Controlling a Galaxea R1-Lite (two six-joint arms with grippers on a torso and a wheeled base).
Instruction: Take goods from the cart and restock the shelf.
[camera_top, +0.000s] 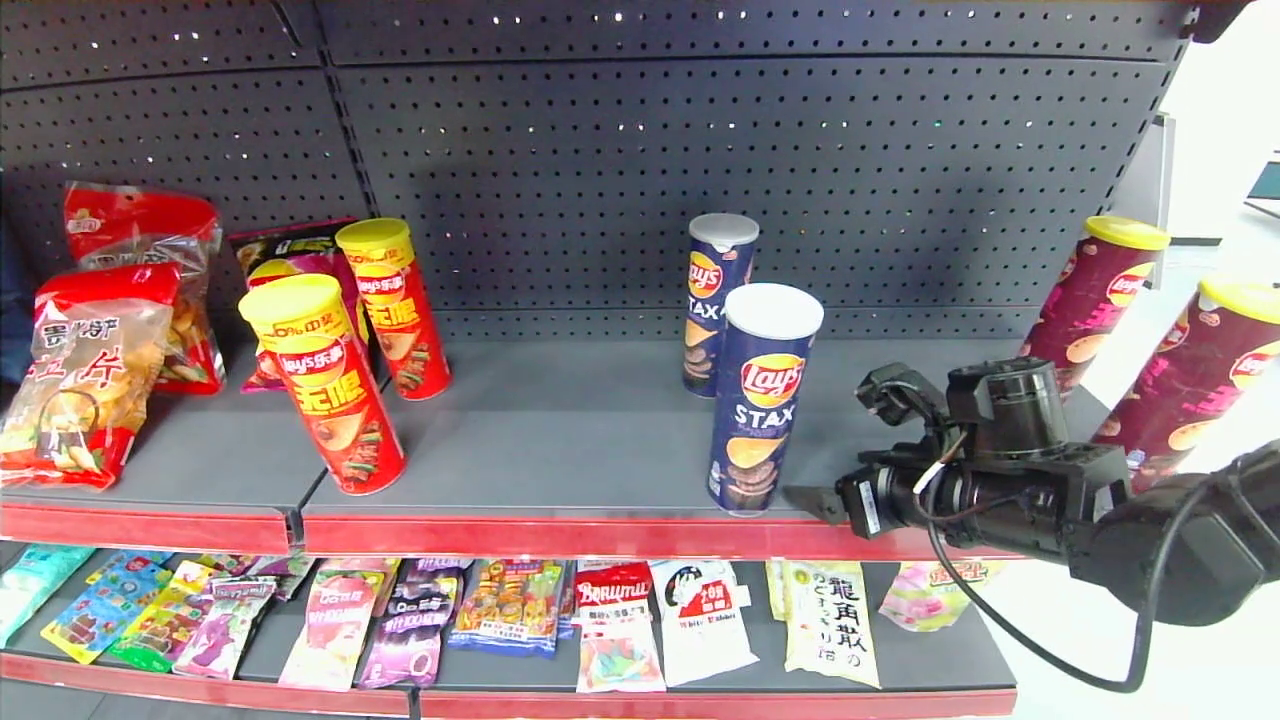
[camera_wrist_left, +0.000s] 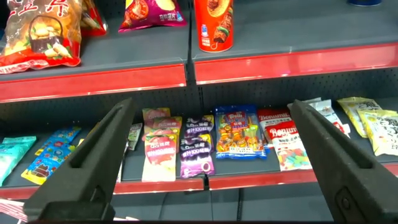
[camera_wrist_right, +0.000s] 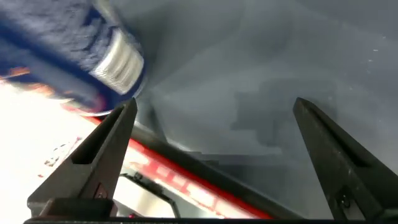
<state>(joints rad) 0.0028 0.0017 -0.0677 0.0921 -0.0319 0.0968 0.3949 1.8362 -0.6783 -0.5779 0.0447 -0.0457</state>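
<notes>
Beside the front blue can (camera_top: 765, 400), right tool (camera_wrist_right: 214, 106) wide open, empty.

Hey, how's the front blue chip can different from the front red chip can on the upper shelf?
The front blue can has a white lid; the front red can has a yellow one. The blue can stands mid-shelf, close by the right gripper; the red can stands further left, with no gripper near it. Both are tall tubes, lids on, near the shelf's red front edge.
</notes>
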